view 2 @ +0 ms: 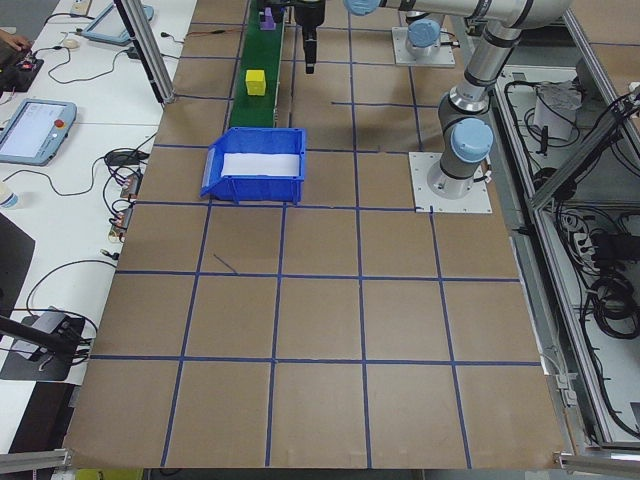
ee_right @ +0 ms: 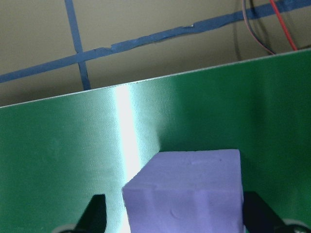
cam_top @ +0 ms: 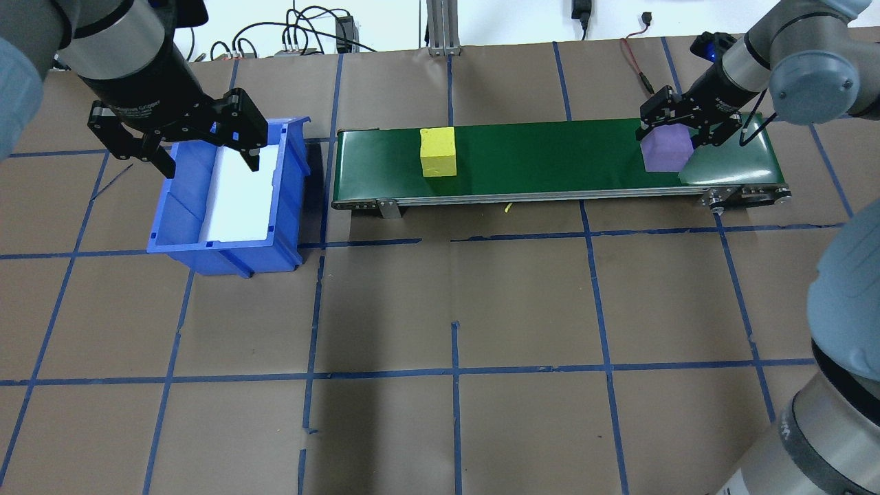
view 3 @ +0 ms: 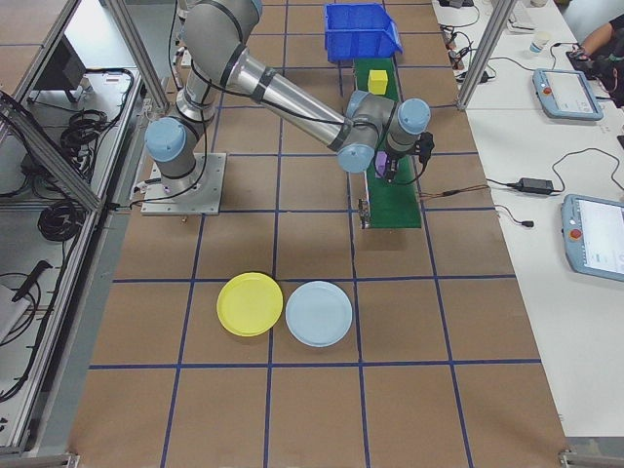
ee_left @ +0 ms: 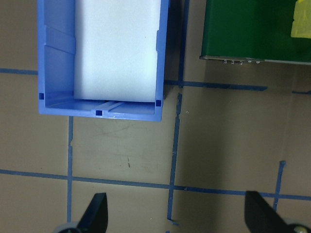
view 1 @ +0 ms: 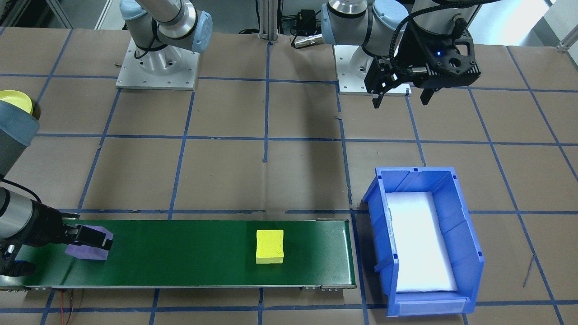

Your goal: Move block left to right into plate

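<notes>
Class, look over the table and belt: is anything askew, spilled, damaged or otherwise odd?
Little stands out. The blue bin sits slightly askew to the tape grid at the belt's end. The brown paper is nicked where tape lines cross. The yellow block lies square; the purple block sits between the right end effector's fingers.

purple block [cam_top: 665, 150]; yellow plate [view 3: 250, 304]; green belt [cam_top: 550, 157]
</notes>
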